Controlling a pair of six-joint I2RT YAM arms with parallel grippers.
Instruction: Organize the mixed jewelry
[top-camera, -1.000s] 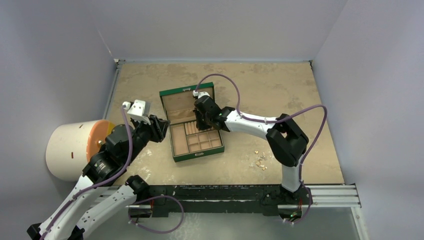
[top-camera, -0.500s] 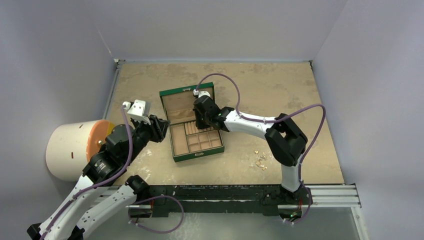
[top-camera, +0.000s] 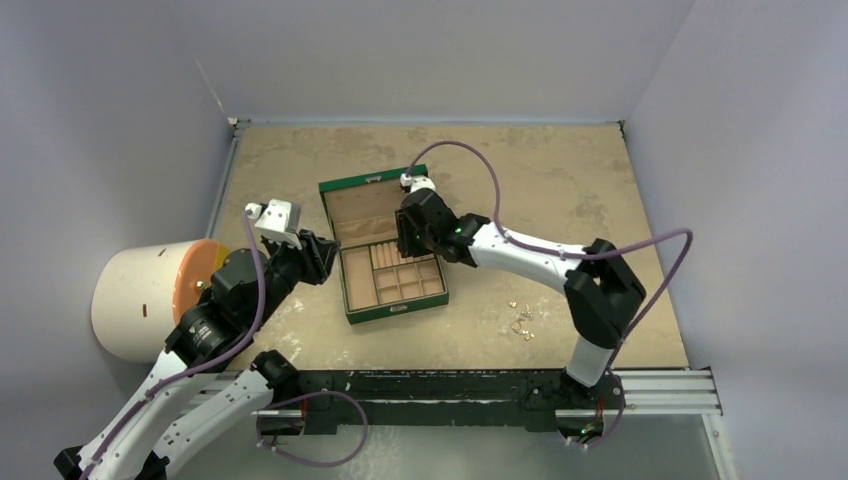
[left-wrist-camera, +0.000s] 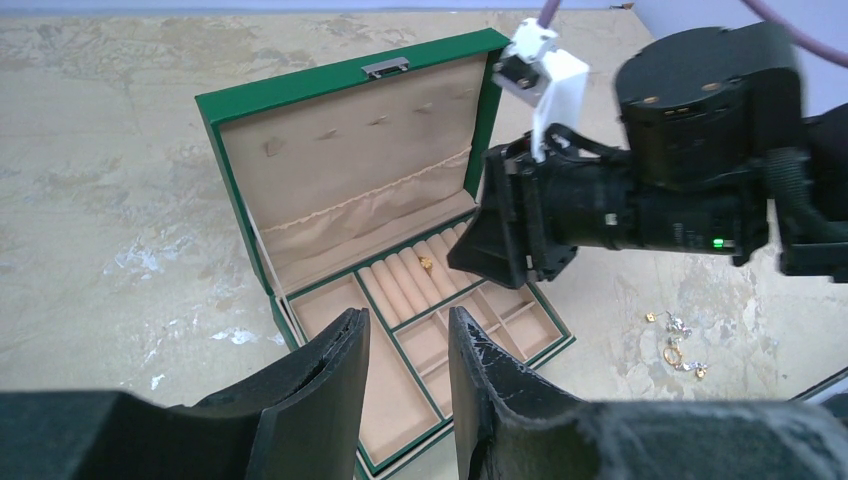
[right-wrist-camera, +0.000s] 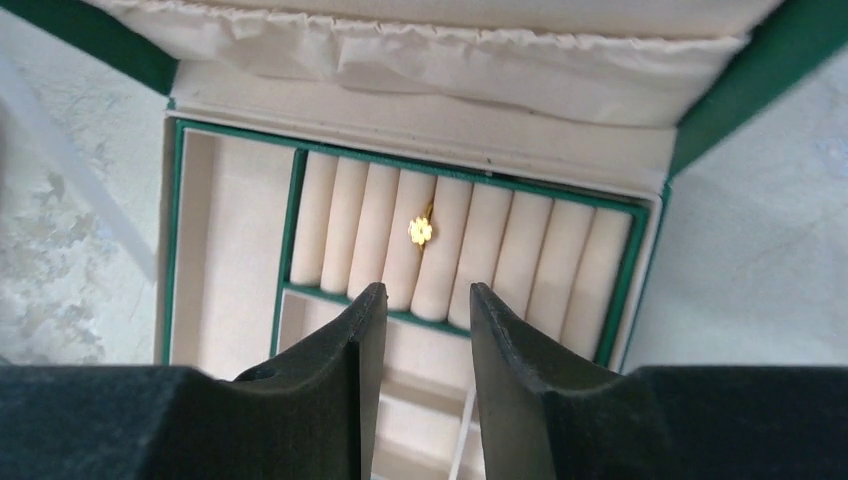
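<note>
Open green box on a blotchy tan table, both grippers empty.

The worn, mottled tan table (top-camera: 560, 180) sits inside plain pale grey-lilac walls (top-camera: 450, 50), with a metal rail (top-camera: 665, 385) along its near edge and a white cylinder (top-camera: 135, 300) with an orange face off its left side. The green box (top-camera: 395, 312) stands left of centre, lid raised at the far side. The right gripper (right-wrist-camera: 427, 300) hovers over the box's ring rolls, fingers spread around nothing; a small gold piece (right-wrist-camera: 420, 231) sits in a groove just beyond them. The left gripper (left-wrist-camera: 407, 330), at the box's left, is slightly parted and empty. The remaining mixed jewelry (top-camera: 520, 318) lies clustered on bare table, near and right of the box.
</note>
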